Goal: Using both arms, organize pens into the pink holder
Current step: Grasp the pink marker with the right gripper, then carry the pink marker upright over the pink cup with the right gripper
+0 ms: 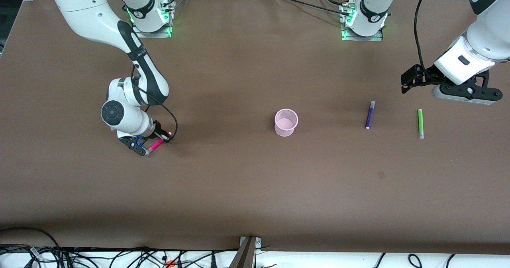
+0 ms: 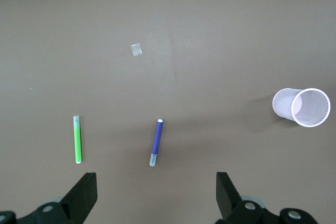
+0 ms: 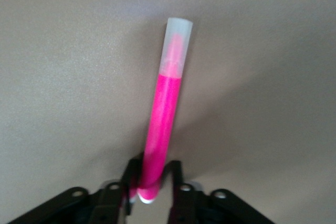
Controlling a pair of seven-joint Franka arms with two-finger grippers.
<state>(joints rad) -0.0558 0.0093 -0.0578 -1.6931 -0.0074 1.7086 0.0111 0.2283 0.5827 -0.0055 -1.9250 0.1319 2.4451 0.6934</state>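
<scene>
Brown table [image 1: 239, 188]: our right gripper [image 1: 153, 143] pinches the magenta pen [image 1: 156, 145] near its end, so we should lift level toward the pink holder [image 1: 286, 122] mid-table. Left gripper [image 2: 156, 195] waits, fingers wide, over the purple pen [image 1: 370, 115] and green pen [image 1: 420, 123].

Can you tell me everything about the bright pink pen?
The pink pen is a thin, smooth stick that looks like plastic, bright magenta with a clear, pale cap at one end. The right gripper has its jaws shut on the pen's other end, low at the brown table, toward the right arm's end. It lies nearly flat, pointing away from the gripper. Only the jaws visibly touch it.
</scene>
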